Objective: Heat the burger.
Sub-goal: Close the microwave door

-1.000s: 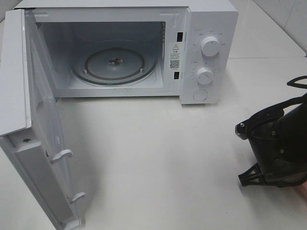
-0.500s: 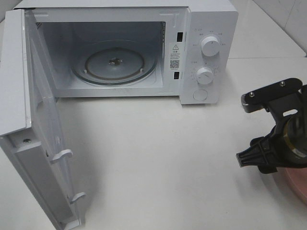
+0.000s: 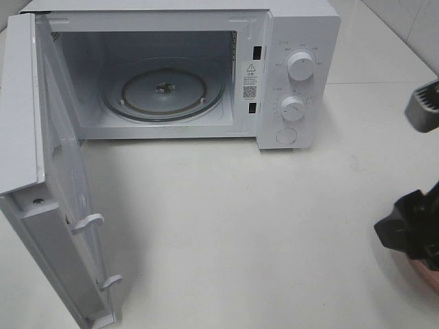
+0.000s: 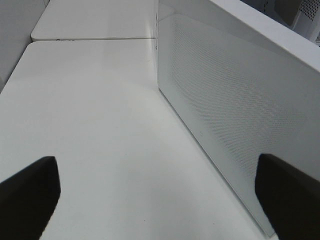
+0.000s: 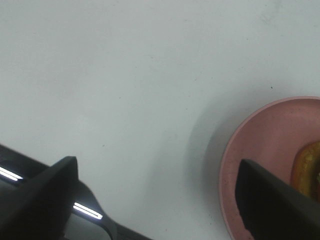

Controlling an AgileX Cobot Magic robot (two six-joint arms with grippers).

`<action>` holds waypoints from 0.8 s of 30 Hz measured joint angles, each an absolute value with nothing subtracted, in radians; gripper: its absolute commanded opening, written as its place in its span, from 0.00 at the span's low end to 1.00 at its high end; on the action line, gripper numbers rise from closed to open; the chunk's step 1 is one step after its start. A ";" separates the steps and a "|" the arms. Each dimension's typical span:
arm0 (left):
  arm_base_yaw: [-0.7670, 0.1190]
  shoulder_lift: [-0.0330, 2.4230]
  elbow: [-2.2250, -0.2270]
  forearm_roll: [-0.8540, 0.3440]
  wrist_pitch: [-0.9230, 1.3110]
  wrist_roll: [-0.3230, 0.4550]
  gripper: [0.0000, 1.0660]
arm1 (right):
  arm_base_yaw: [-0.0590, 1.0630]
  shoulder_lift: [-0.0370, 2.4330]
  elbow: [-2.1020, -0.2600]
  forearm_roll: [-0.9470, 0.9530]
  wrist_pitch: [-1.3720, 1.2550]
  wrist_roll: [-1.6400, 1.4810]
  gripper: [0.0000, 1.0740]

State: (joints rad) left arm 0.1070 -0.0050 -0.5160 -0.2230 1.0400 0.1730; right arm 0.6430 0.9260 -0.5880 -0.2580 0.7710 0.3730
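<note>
Nearby, the microwave [image 3: 171, 75] stood with its door [image 3: 51, 185] swung wide while both grippers, left [image 4: 155, 195] and right [image 5: 165, 200], gaped empty, the right one beside the plate [image 5: 265, 145] bearing the burger [image 5: 307, 167].

High overview; two close wrist views

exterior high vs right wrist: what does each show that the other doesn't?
Only the exterior high view: the microwave with its door swung open and the bare glass turntable. Only the right wrist view: the burger, lying on the pink plate. Both: the white table, the plate's edge and the right gripper, open.
</note>
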 measured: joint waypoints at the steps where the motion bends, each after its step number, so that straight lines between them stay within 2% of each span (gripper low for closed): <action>1: 0.107 -0.005 -0.516 -0.223 1.040 0.173 0.92 | 0.643 0.871 -0.603 -0.214 0.824 0.317 0.77; 16: 0.107 -0.005 -0.516 -0.223 1.040 0.173 0.92 | 0.643 0.544 -0.614 -0.182 1.092 0.258 0.74; 22: 0.107 -0.005 -0.516 -0.223 1.040 0.173 0.92 | 0.578 0.386 -0.614 -0.182 1.102 0.237 0.72; 24: 0.107 -0.005 -0.516 -0.223 1.040 0.173 0.92 | 0.515 0.319 -0.612 -0.182 1.101 0.217 0.72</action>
